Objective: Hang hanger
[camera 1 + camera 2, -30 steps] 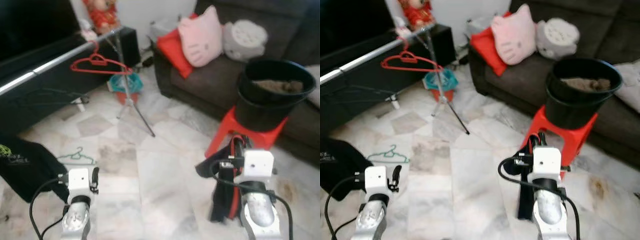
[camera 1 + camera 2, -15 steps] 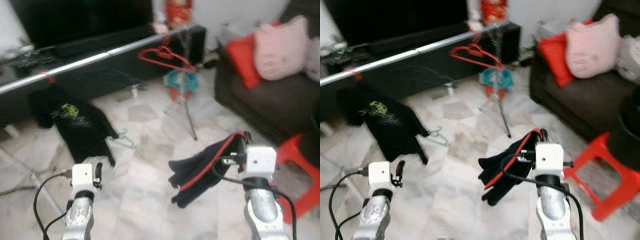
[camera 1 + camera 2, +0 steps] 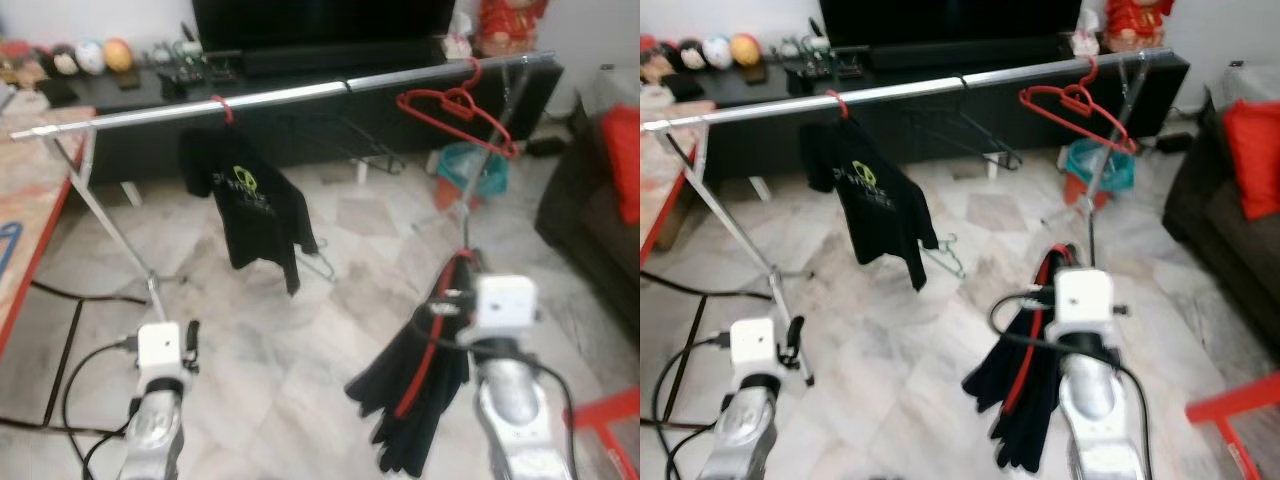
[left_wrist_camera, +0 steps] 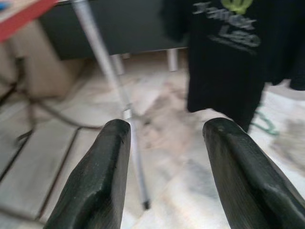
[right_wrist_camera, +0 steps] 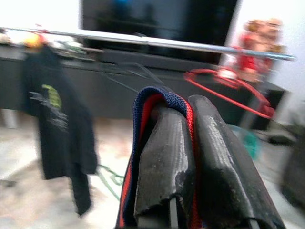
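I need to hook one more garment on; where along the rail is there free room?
Free: the rail between the black T-shirt and the empty red hanger, though a thin dark wire hanger hangs near its middle. Crowded: the right end. The right gripper holds the dark red-trimmed garment.

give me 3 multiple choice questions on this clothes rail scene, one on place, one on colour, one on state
1. Where is the black t-shirt?
A. hanging on the rail
B. on the sofa
C. in a bucket

2. What colour is the empty hanger on the rail?
A. green
B. red
C. white

3. What is the right end effector doing?
A. open, holding nothing
B. shut on the dark garment
C. gripping the rail

Key: 1 A, it hangs from the silver rail; 2 B, its frame is red; 3 B, fabric is pinched between its fingers, while the left end effector is open.
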You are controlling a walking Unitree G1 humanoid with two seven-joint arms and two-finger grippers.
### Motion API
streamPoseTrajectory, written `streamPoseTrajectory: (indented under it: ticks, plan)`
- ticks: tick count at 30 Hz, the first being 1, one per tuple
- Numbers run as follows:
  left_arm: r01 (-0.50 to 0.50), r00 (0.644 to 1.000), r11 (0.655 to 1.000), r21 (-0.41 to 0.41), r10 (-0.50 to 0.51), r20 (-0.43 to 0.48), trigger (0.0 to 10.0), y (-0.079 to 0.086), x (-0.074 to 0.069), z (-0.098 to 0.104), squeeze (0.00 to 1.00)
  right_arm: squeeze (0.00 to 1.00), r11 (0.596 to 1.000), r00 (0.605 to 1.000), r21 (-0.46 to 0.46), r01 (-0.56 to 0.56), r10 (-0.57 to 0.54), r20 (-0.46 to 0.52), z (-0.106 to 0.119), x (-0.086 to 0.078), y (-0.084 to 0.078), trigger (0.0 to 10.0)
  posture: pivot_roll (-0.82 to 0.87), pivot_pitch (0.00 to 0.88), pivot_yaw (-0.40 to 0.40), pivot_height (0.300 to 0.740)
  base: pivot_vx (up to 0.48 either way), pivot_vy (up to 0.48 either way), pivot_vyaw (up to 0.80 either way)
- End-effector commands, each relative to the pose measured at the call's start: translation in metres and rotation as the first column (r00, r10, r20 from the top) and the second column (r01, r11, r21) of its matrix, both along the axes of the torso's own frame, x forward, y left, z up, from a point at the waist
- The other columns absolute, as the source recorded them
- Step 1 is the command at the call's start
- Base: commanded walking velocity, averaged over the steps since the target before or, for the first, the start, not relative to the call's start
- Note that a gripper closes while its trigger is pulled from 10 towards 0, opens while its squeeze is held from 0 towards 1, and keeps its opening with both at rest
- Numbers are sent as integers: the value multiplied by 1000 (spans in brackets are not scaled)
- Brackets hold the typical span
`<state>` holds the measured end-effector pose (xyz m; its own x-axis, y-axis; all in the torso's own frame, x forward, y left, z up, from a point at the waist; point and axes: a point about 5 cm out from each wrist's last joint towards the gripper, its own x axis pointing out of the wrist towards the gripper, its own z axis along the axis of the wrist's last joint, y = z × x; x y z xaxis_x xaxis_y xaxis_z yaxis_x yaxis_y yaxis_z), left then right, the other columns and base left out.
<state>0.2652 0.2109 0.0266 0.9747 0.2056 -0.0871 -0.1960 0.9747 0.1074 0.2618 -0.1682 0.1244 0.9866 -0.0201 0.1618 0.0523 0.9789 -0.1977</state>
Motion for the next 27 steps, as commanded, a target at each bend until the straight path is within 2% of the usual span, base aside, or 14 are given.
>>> streamPoseTrajectory:
  ticks: [1,4,7,13,16,23,27]
  plan:
    - [10,1000,1000,-11,-10,-21,10000,-6,-5,-5,0,0,1000,1000,-2,11,-11,1,0,0,-6,10000,-16,64,-4,740,0,0,625]
    - [17,1000,1000,-19,-17,-26,10000,-11,-7,-8,0,0,1000,1000,3,12,-12,1,1,2,-7,10000,-16,62,-5,740,0,0,194]
    - [34,999,999,-18,-34,-25,10000,-15,-8,-8,0,0,999,1000,46,12,-12,-10,-2,4,-7,10000,-23,46,-15,740,0,0,0]
    - [88,996,996,23,-88,9,10000,-23,-14,-2,0,0,998,1000,65,21,-20,-19,0,11,-17,10000,-18,22,-44,740,0,0,0]
    - [76,997,997,20,-76,7,10000,-23,-17,-3,0,0,998,1000,67,21,-20,-16,1,13,-19,10000,-13,16,-53,740,0,0,0]
    - [67,998,998,10,-67,1,10000,-25,-14,-2,0,0,998,1000,61,1,0,-19,0,15,-16,10000,-19,1,-59,740,0,0,0]
    - [75,997,997,2,-75,3,10000,-30,-9,0,0,0,998,1000,70,2,-1,-19,-1,13,-14,10000,-37,0,-44,740,267,0,0]
